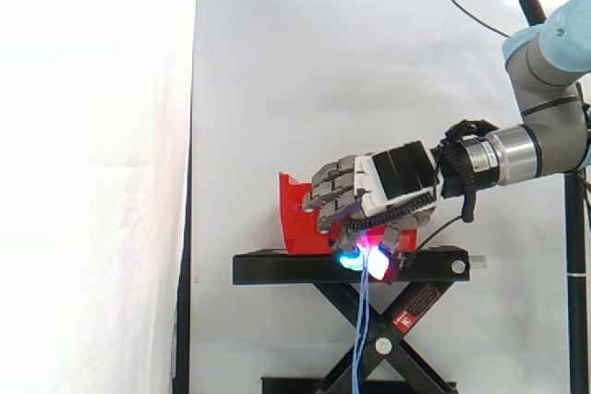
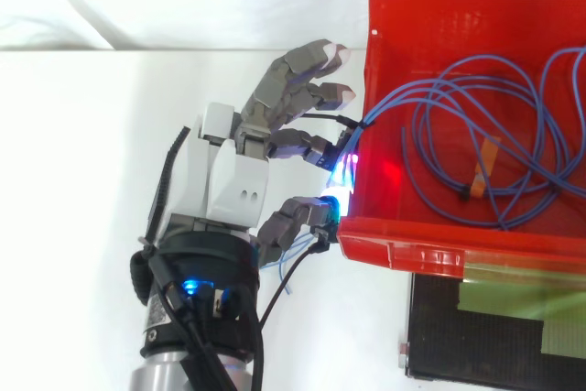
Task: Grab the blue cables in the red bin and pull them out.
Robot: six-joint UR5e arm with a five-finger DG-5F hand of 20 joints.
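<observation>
The hand (image 2: 229, 180) is at the left wall of the red bin (image 2: 439, 249), and it has a hold: the thumb and one finger are closed together on a bundle of the blue cables (image 2: 394, 96) just outside that wall. The pinching fingertips (image 2: 346, 169) glow white and magenta right against the red plastic. The other fingers are spread, lightly bent, and reach towards the bin's far left corner without holding anything. Most of the cable is inside the bin, looped in loose coils across its floor from the left wall to the right edge. A small strip of tan tape (image 2: 486, 157) sits on the loops near the middle. Several strands climb over the left wall's rim into the pinch. From the side, the bin sits on top of the black stand (image 1: 277, 268) with the hand pressed close in front of it. Thin blue strands (image 1: 362, 339) drop from the glowing pads, past the stand's front edge and down in front of its crossed legs. The white curtain (image 1: 323, 62) hangs behind.
</observation>
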